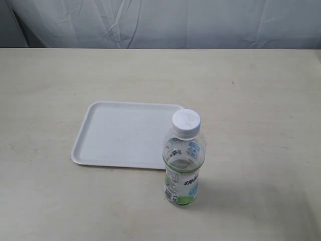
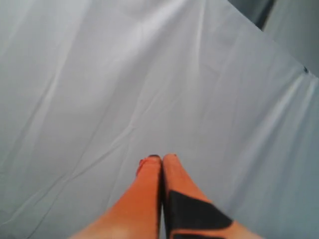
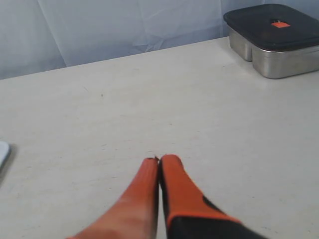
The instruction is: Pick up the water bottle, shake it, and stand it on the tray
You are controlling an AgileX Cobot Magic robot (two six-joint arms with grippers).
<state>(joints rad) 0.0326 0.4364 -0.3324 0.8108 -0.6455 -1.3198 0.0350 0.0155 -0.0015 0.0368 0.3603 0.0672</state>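
Observation:
The water bottle (image 1: 183, 159), clear with a white cap and a green, white and blue label, stands upright on the table just off the near right corner of the white tray (image 1: 120, 135). Neither arm shows in the exterior view. My left gripper (image 2: 161, 158) is shut with nothing in it and faces only pale wrinkled cloth. My right gripper (image 3: 159, 159) is shut and empty above the bare beige tabletop; the bottle does not show in its view, and a sliver of a white edge, perhaps the tray (image 3: 2, 152), sits at the border.
A steel container with a dark lid (image 3: 274, 40) stands at the table's far corner in the right wrist view. A grey cloth backdrop (image 1: 160, 22) hangs behind the table's back edge.

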